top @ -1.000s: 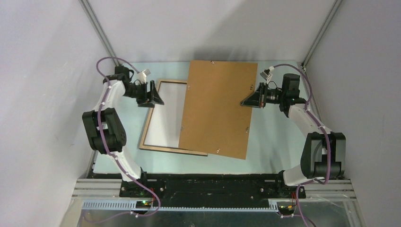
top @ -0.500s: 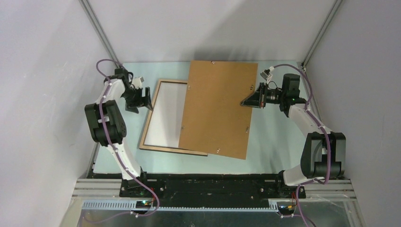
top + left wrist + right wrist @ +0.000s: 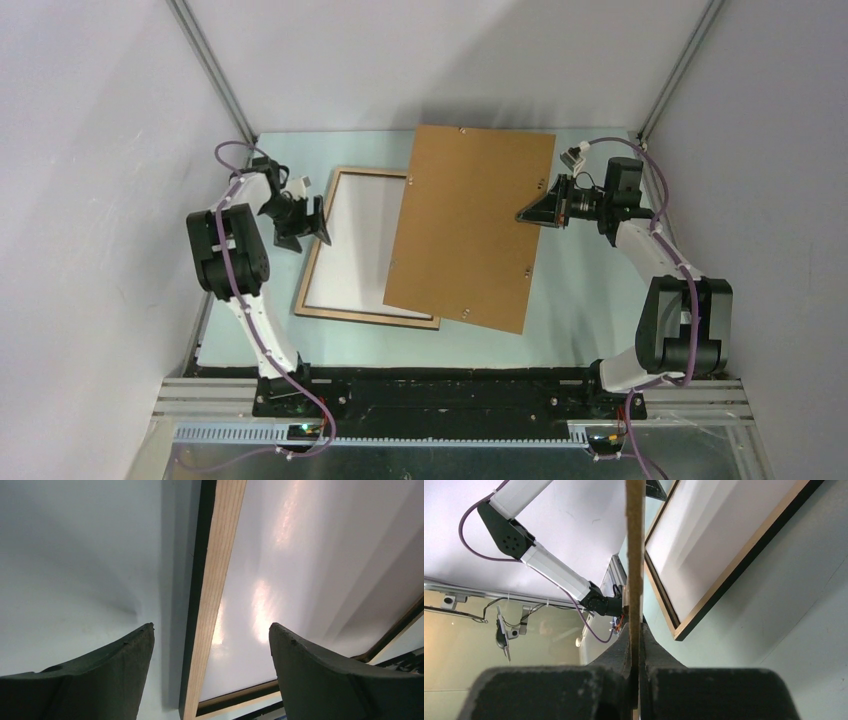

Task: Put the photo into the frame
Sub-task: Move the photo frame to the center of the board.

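The right gripper pinches just one edge of the board and the left gripper is spread, so the board may drop on the frame.

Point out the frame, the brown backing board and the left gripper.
frame (image 3: 214,590): left wrist view, light wood rail.
brown backing board (image 3: 470,225): top view, centre of its face.
left gripper (image 3: 211,626): left wrist view, midway between its fingertips.

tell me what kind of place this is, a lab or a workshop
Most likely a robotics lab test cell: a left arm and right arm bolted at the near edge of a table, grey panels on aluminium struts closing it in, and only a frame and backing board as props.
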